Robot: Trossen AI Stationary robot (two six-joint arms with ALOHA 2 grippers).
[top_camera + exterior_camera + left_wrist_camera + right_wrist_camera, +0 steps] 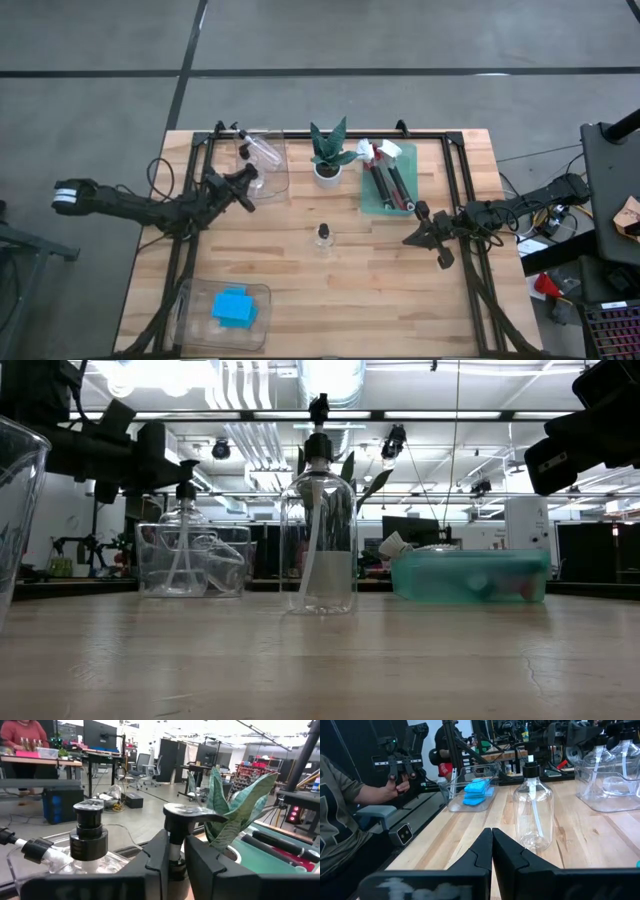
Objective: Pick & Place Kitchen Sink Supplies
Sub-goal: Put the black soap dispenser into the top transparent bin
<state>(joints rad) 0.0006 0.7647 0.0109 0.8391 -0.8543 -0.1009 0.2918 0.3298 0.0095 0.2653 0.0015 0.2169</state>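
Over the rear-left tray (272, 172) hangs the left claw (248, 186), w/ its fingers (157, 855) on either side of a bottle's pump neck (173, 851). Fingers sit right beside the neck, slightly apart; can't tell if they actually press it. That bottle stands at the tray, next to another clear bottle w/ black pump (89, 836), and a third lies on its side in the tray (35, 851).

Mid-worktop, one clear bottle (323, 235) stands upright on its own, well apart from both trays; low view shows it in front, black pump on top (318, 525).

Right claw (432, 238) is near the worktop's right side, fingers pressed together, nothing between them (491, 851). It points across the wood twd the lone bottle (533, 802).

Rear centre: green plant in white pot (328, 155). Just right of it a teal tray (385, 190) holds long-handled brushes, red and black handles side by side, white heads at the back end.

Front-left corner: clear tray (222, 312) w/ blue sponges (234, 306) stacked inside.

Beyond the worktop, right wrist view catches a person's arm and hand (400, 782) on a dark control rig.
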